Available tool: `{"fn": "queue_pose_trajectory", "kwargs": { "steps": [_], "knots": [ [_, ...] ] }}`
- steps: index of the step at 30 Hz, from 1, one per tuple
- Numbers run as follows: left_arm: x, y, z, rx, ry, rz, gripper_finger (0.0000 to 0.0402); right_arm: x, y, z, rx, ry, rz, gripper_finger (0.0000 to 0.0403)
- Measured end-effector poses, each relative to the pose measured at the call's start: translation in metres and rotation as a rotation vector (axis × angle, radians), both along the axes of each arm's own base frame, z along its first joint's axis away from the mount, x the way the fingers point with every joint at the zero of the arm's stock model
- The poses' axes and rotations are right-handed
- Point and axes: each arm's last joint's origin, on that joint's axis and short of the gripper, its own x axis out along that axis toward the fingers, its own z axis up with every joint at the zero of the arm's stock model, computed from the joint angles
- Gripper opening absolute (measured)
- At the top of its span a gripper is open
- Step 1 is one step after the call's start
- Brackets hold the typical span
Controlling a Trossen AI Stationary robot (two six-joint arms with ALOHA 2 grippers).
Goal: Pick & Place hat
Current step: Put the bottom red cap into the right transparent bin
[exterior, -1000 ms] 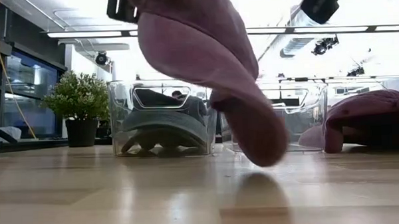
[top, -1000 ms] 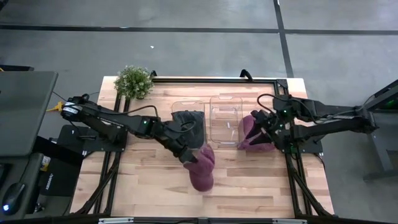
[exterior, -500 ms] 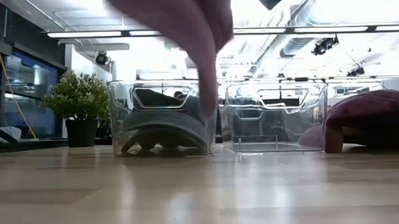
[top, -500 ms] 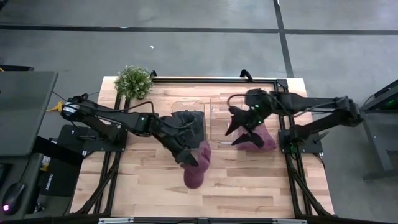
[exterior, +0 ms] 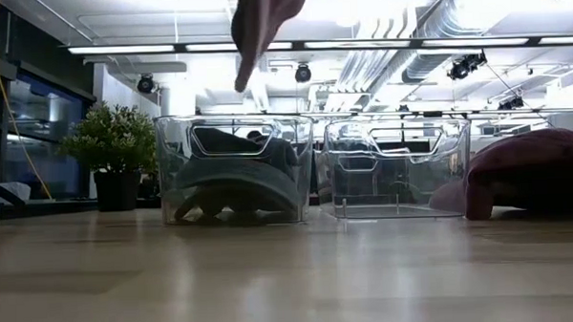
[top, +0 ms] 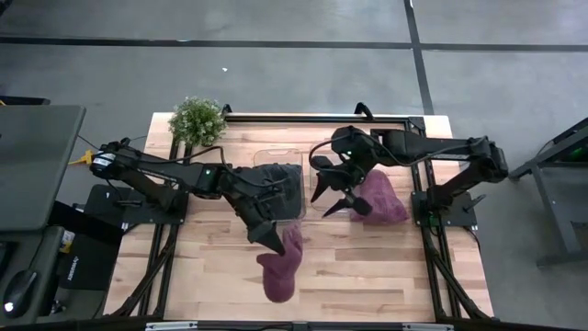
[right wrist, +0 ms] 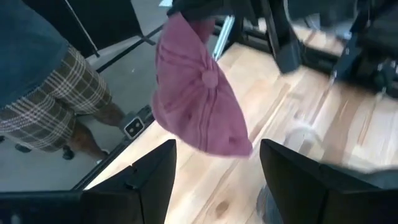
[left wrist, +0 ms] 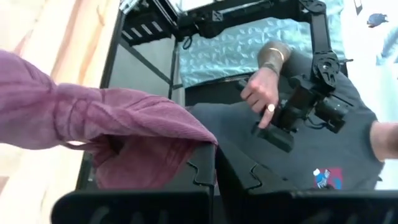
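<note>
Left end effector clamped on maroon hat, hat hanging clear above the surface, just in front of the left clear bin. Right end effector spread wide over the neighbouring empty bin. Second maroon hat lies beside that bin.

The robot has two thin black arms made of jointed parts, with black cables looping along them and flat black fingers at the ends.

Two bins side by side; plant at table's far-left corner.
</note>
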Motion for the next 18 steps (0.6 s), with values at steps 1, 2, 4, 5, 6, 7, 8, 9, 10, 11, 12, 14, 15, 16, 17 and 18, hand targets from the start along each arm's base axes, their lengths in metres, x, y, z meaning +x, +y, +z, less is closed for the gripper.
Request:
{"fn": "queue_pose_trajectory", "kwargs": {
  "steps": [1,2,4,5,6,7,8,9,10,11,12,14,15,16,17,18],
  "knots": [
    [0.0,0.0,0.0,-0.005,0.002,-0.005,0.0,0.003,0.001,0.002,-0.006,-0.011,0.008,0.0227],
    [0.0,0.0,0.0,-0.009,0.003,-0.008,0.0,0.006,0.003,0.002,-0.011,-0.016,0.018,0.0227],
    [0.0,-0.001,0.0,-0.014,0.004,-0.021,0.0,0.014,0.006,0.002,-0.02,-0.023,0.035,0.0227],
    [0.0,-0.001,0.0,-0.014,0.004,-0.022,0.0,0.018,0.008,0.0,-0.023,-0.024,0.045,0.0227],
    [0.0,-0.001,0.001,-0.018,0.005,-0.022,0.0,0.021,0.01,-0.002,-0.028,-0.024,0.055,0.0227],
    [0.0,-0.001,0.001,-0.02,0.007,-0.024,0.0,0.024,0.012,-0.004,-0.033,-0.022,0.068,0.0227],
    [0.0,-0.001,0.001,-0.024,0.009,-0.026,0.0,0.028,0.014,-0.008,-0.035,-0.016,0.079,0.0227],
    [0.0,-0.001,0.001,-0.028,0.013,-0.025,0.0,0.031,0.015,-0.011,-0.039,-0.011,0.087,0.0227],
    [0.0,-0.001,0.001,-0.032,0.018,-0.023,0.0,0.033,0.016,-0.014,-0.038,-0.005,0.099,0.0227],
    [0.0,-0.001,0.001,-0.035,0.021,-0.022,0.0,0.036,0.017,-0.018,-0.04,0.002,0.106,0.0227],
    [0.0,-0.001,0.001,-0.037,0.024,-0.021,0.0,0.038,0.017,-0.02,-0.041,0.007,0.108,0.0227],
    [0.0,-0.001,0.001,-0.039,0.024,-0.023,0.0,0.042,0.017,-0.024,-0.046,0.004,0.114,0.0227],
    [-0.001,-0.001,0.001,-0.043,0.022,-0.033,0.0,0.044,0.017,-0.025,-0.05,-0.007,0.117,0.0227],
    [-0.001,-0.001,0.002,-0.047,0.02,-0.043,0.0,0.045,0.017,-0.024,-0.052,-0.024,0.118,0.0227],
    [-0.001,-0.001,0.002,-0.051,0.022,-0.049,0.0,0.045,0.017,-0.023,-0.054,-0.037,0.119,0.0227],
    [-0.001,-0.001,0.002,-0.053,0.024,-0.055,0.0,0.047,0.018,-0.023,-0.056,-0.051,0.12,0.0227]
  ]
}}
